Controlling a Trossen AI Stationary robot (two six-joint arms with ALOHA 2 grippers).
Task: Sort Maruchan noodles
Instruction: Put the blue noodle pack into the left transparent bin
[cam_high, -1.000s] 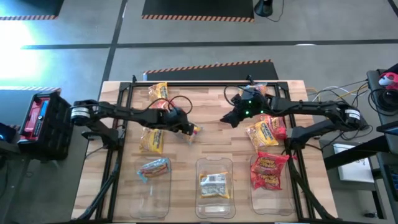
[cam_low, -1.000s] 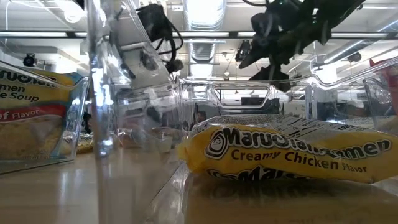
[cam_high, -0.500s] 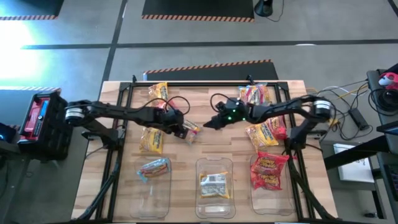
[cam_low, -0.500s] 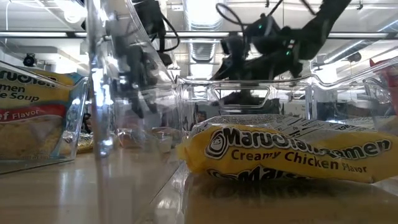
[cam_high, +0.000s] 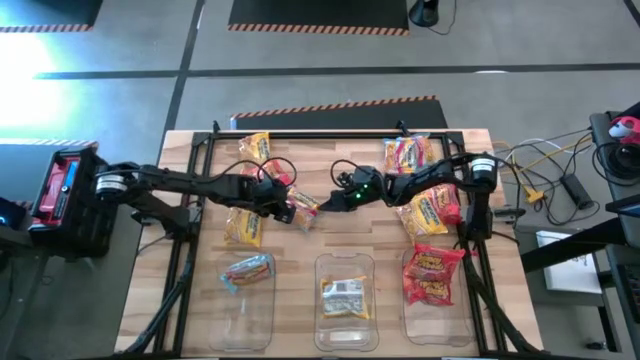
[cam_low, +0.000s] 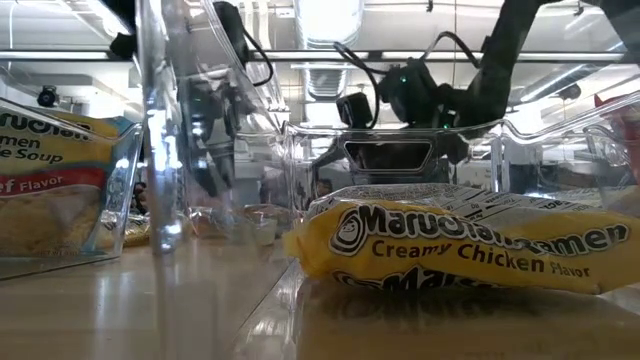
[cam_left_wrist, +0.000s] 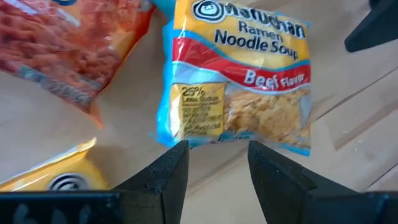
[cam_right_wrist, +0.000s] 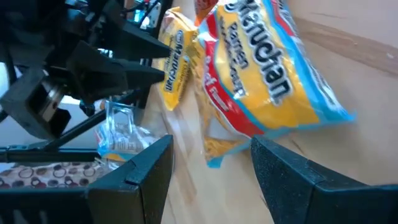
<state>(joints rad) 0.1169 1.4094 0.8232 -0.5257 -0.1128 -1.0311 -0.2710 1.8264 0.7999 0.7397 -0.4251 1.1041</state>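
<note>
Both tools met over the middle of the surface (cam_high: 200, 290). The beef packet (cam_left_wrist: 239, 81) lay flat there, just ahead of the left tool (cam_left_wrist: 214, 163), whose fingers stood apart and empty. The right tool (cam_right_wrist: 211, 163), likewise spread, faced the packet's opposite edge. Contact was hard to judge, perhaps none. A clean pick probably needs one tool to straddle an edge while the other yields.

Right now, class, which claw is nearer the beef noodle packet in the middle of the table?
Both are close; the left claw looks slightly nearer, at the beef packet's left edge. The right claw sits just off its right side. Both are open.
</note>
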